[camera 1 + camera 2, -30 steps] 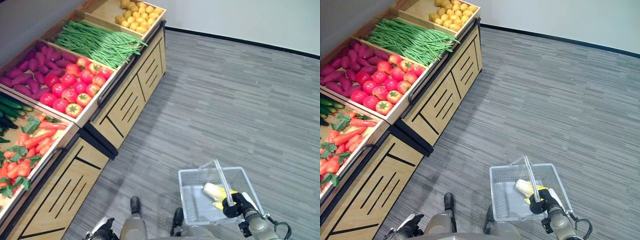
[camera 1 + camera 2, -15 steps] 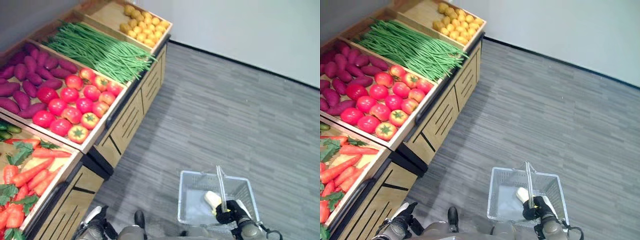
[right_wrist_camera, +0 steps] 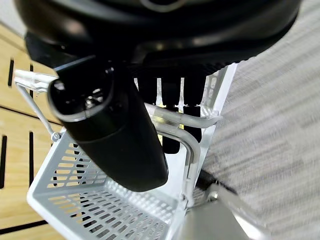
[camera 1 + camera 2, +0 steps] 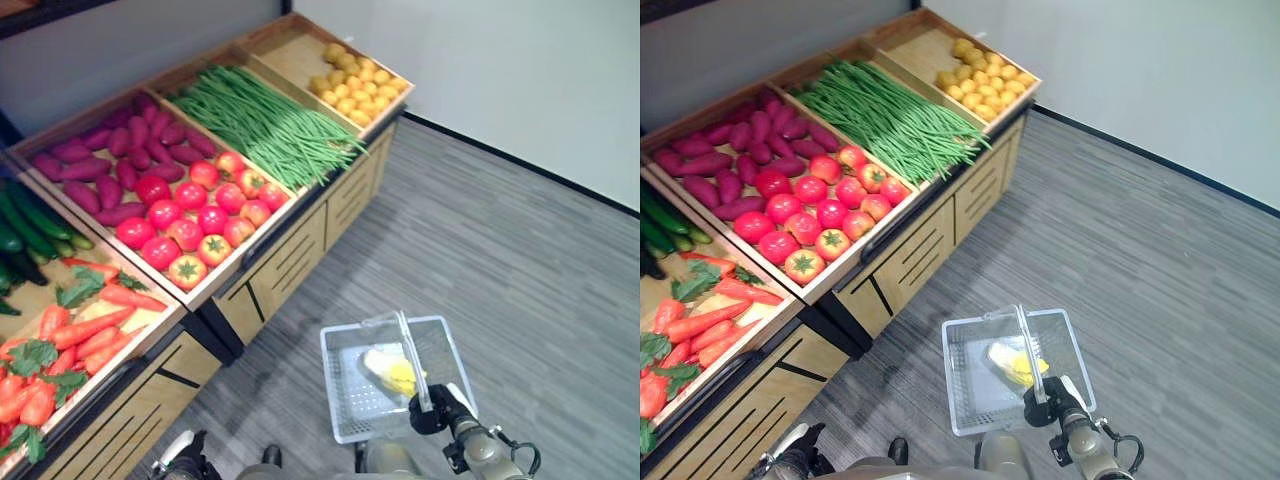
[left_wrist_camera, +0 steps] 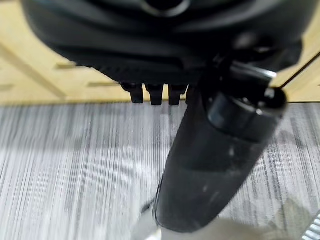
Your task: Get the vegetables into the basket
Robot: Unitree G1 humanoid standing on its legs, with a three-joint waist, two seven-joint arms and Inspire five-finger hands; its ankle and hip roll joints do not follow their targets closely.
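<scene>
The right hand has its fingers curled round the handle of the white basket, carrying it low over the grey floor just right of the produce stand. A yellow-and-pale vegetable, corn by the look of it, already lies in the middle of the basket, its long axis running roughly left-far to right-near, flat on the bottom; which end is the tip I cannot tell. The worry, to my eye, is the swing: the basket hangs from one thin bail, so a quick turn toward the bins could tip it and roll the corn against the wall, or knock the basket's near left corner into the stand's drawer fronts. The left hand hangs low beside the stand, fingers straight and relaxed, holding nothing, and must reach well up and left to the tomatoes or carrots.
</scene>
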